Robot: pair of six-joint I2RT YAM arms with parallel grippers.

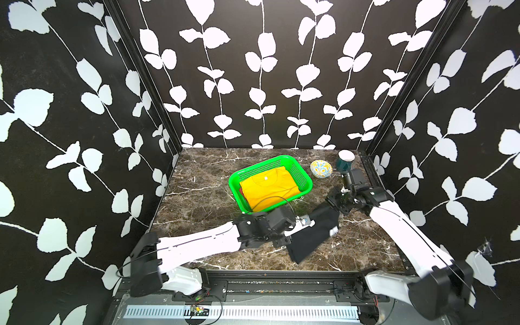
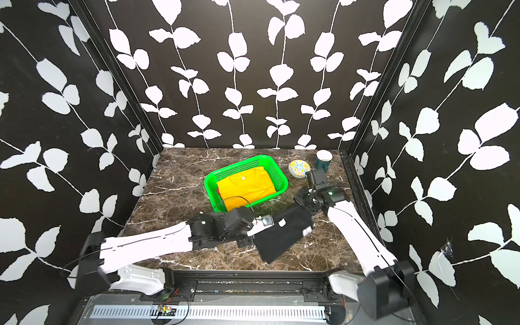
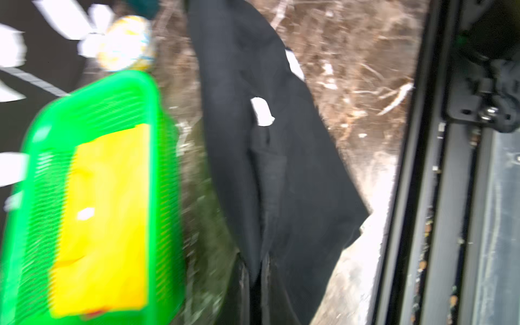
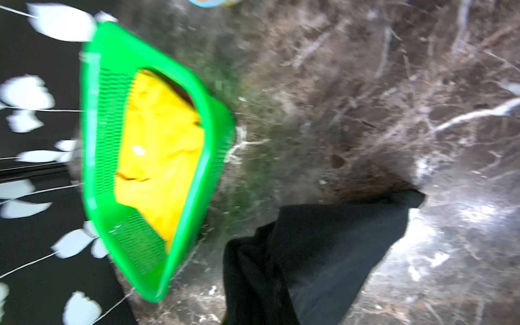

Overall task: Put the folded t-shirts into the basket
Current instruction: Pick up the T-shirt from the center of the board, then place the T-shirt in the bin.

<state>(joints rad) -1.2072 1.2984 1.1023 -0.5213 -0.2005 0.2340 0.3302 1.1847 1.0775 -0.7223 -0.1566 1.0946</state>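
The green basket (image 1: 233, 180) (image 2: 208, 183) stands mid-table with the yellow t-shirt (image 1: 270, 188) (image 2: 244, 187) on top inside it. A sliver of the dark red t-shirt (image 1: 241, 192) shows under the yellow one. The black t-shirt (image 1: 312, 236) (image 2: 281, 236) hangs off the table in front of and to the right of the basket, stretched between both arms. My left gripper (image 1: 306, 222) (image 3: 257, 270) is shut on its near-left edge. My right gripper (image 1: 333, 204) (image 4: 253, 309) is shut on its far corner, its fingers buried in the cloth. Both wrist views are blurred.
A small patterned bowl (image 1: 321, 168) and a dark green mug (image 1: 345, 161) stand at the back right, just behind my right wrist. Leaf-patterned walls close in three sides. A black rail (image 1: 267, 281) runs along the table's front edge.
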